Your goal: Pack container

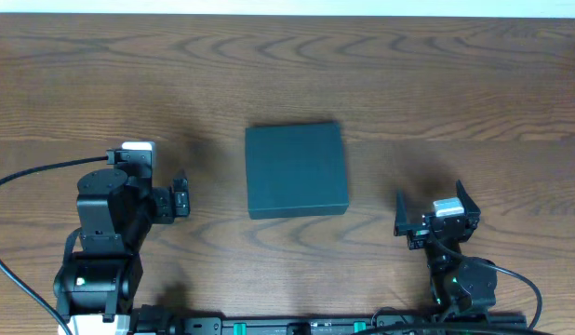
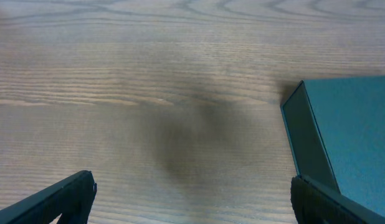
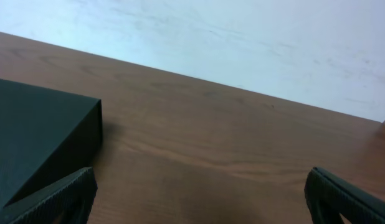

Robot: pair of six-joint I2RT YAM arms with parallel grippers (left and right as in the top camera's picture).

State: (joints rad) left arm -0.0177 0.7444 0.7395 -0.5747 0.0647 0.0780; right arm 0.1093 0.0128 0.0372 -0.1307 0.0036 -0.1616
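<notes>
The container [image 1: 296, 170] is a dark teal-green, roughly square, shallow box, lid shut, lying flat in the middle of the wooden table. It also shows at the right edge of the left wrist view [image 2: 348, 137] and at the left of the right wrist view [image 3: 37, 140]. My left gripper [image 1: 180, 198] is open and empty, left of the box; its fingers frame bare wood [image 2: 192, 199]. My right gripper [image 1: 427, 212] is open and empty, to the right of the box and a little nearer the front edge [image 3: 202, 196].
The wooden table [image 1: 436, 74] spreads all round the box. A pale wall [image 3: 242, 37] lies beyond the table's far edge. Black cables loop from both arms out to the sides.
</notes>
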